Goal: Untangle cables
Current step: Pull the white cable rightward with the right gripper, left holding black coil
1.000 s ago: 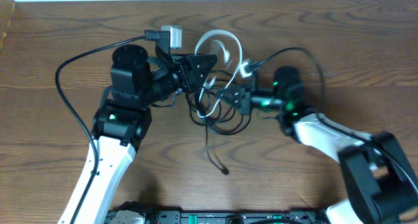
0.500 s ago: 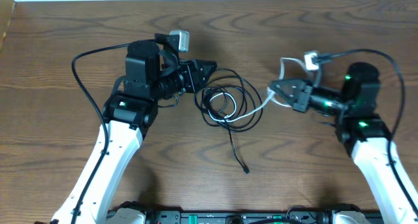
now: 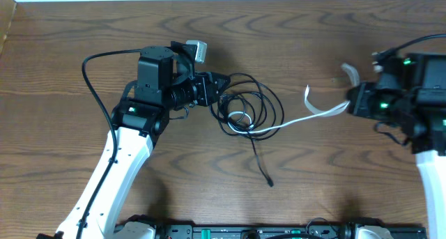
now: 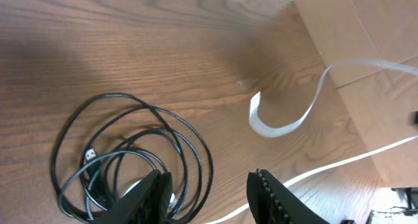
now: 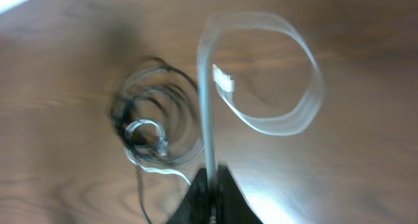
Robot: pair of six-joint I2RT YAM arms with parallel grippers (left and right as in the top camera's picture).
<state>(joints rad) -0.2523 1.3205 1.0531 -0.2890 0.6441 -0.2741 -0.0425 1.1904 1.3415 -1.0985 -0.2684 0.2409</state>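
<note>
Separating white cable (image 3: 306,119) from coil (image 3: 254,93) | right gripper (image 5: 210,177) pinching white cable, left gripper (image 4: 209,179) half-open high above coil | next: draw cable clear.

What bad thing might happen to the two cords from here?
1. The white cable, pinched in the right gripper, has its far end looped inside the black cable coil. More pulling may tighten a knot or drag the whole coil along.
2. The left gripper hovers well above the coil with its jaws apart, so it may not hold the coil back.
</note>
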